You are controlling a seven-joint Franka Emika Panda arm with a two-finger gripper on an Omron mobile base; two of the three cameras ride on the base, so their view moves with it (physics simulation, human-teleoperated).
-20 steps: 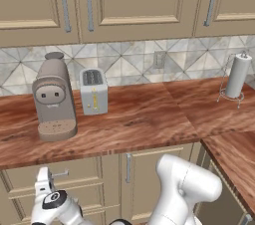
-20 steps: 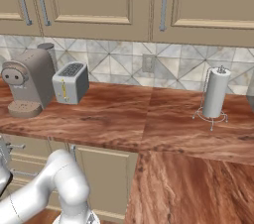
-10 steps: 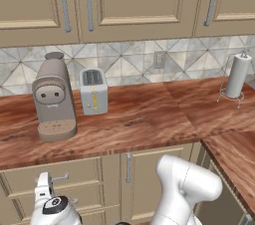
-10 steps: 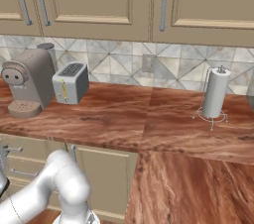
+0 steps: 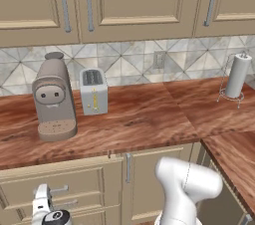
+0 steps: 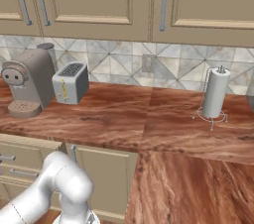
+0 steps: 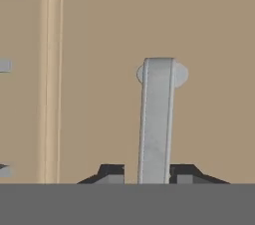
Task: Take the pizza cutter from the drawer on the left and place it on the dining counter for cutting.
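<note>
The drawer (image 5: 84,185) sits partly open under the wood-grain worktop, its beige front (image 7: 99,45) close ahead in the hand view. Its silver bar handle (image 7: 157,119) runs up the hand view from between my two dark fingertips. My gripper (image 7: 147,171) is open and straddles that handle, with a small gap on the left side. In the left base view the gripper (image 5: 44,203) is low at the bottom left, against the drawer fronts. The pizza cutter is hidden and the dining counter is out of view.
On the worktop (image 5: 134,124) stand a coffee machine (image 5: 54,100), a toaster (image 5: 93,91) and a paper towel holder (image 5: 235,77). Beige wall cabinets (image 5: 129,0) hang above. A cabinet door (image 5: 154,184) is right of the drawers. The worktop turns a corner at the right (image 6: 198,188).
The hand has sunk lower in the left base view, drawing back from the cabinets and pulling the drawer out with it. The things on the worktop have not moved.
</note>
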